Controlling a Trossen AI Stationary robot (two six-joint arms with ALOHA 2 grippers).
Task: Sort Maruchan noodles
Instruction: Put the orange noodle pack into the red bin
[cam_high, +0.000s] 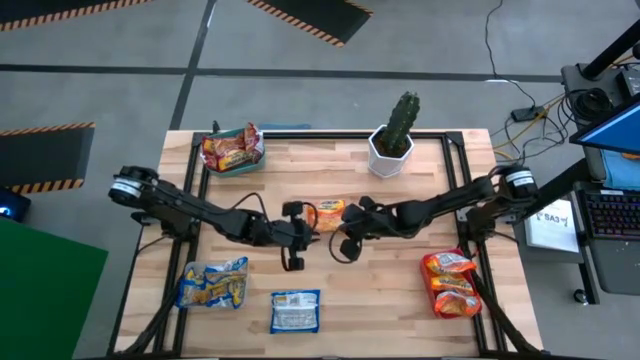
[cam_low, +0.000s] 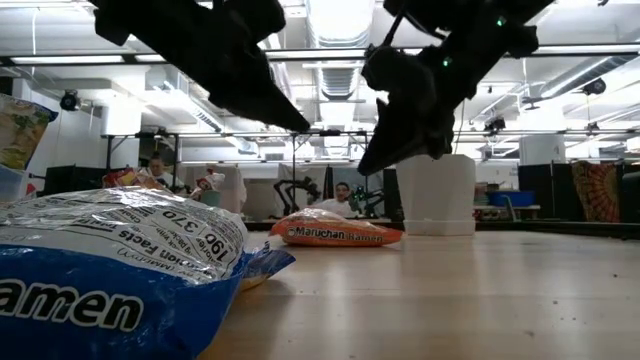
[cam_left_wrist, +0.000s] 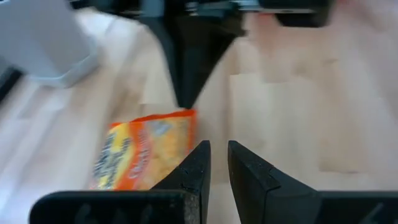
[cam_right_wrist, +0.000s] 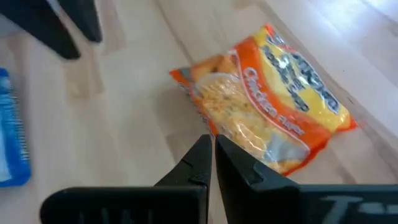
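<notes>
One orange-yellow noodle packet (cam_high: 329, 214) lies flat at the table's middle; it also shows in the low view (cam_low: 335, 232) and in both wrist views (cam_left_wrist: 146, 155) (cam_right_wrist: 280, 118). My left gripper (cam_left_wrist: 219, 163) hovers just left of it, empty, its fingers all but shut with a narrow slit between them. My right gripper (cam_right_wrist: 211, 155) hangs over the packet's near right side, shut and empty. In the low view both grippers (cam_low: 300, 120) (cam_low: 368, 165) are raised clear of the tabletop. A blue packet (cam_high: 296, 311) lies near the near edge.
A green tray with red packets (cam_high: 232, 148) sits at the far left, blue packets (cam_high: 212, 285) at the near left, orange packets (cam_high: 450, 284) at the near right. A cactus in a white pot (cam_high: 396, 140) stands at the far edge, right of the middle.
</notes>
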